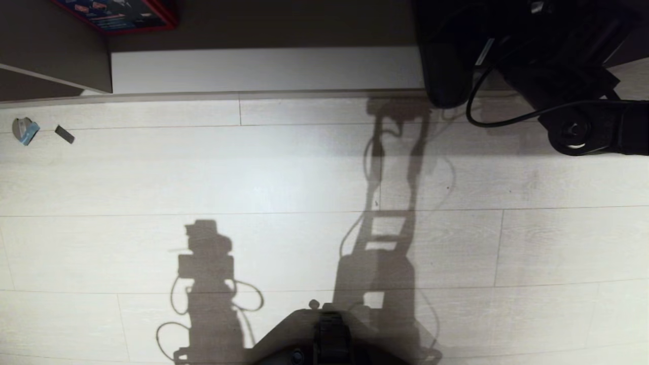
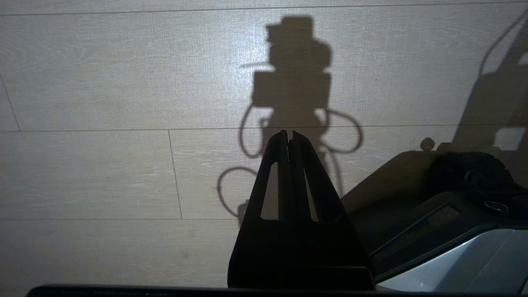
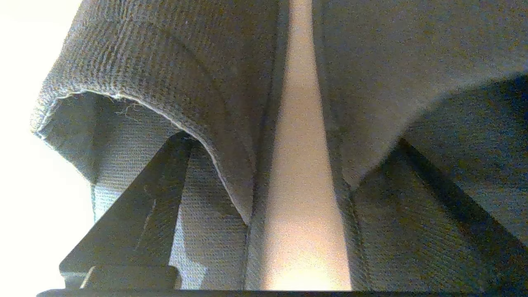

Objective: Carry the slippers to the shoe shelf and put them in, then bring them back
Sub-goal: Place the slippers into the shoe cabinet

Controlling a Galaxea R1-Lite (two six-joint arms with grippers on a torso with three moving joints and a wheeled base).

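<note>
The slippers fill the right wrist view as two grey knit straps, one (image 3: 165, 62) and the other (image 3: 392, 82), side by side with a lit gap between them. My right gripper (image 3: 291, 140) is open, with one finger (image 3: 136, 206) under the first strap and the other finger (image 3: 453, 194) under the second. In the head view a dark slipper (image 1: 446, 71) lies over the pale base board of the shoe shelf (image 1: 263, 71), under my right arm (image 1: 583, 126). My left gripper (image 2: 288, 134) hangs shut and empty over the floor.
An upright taupe panel (image 1: 76, 56) bounds the compartment on the left, with a red-edged box (image 1: 121, 12) behind it. A small grey-blue object (image 1: 24, 130) and a dark scrap (image 1: 64, 134) lie on the pale plank floor. A black cable (image 1: 487, 119) loops below the arm.
</note>
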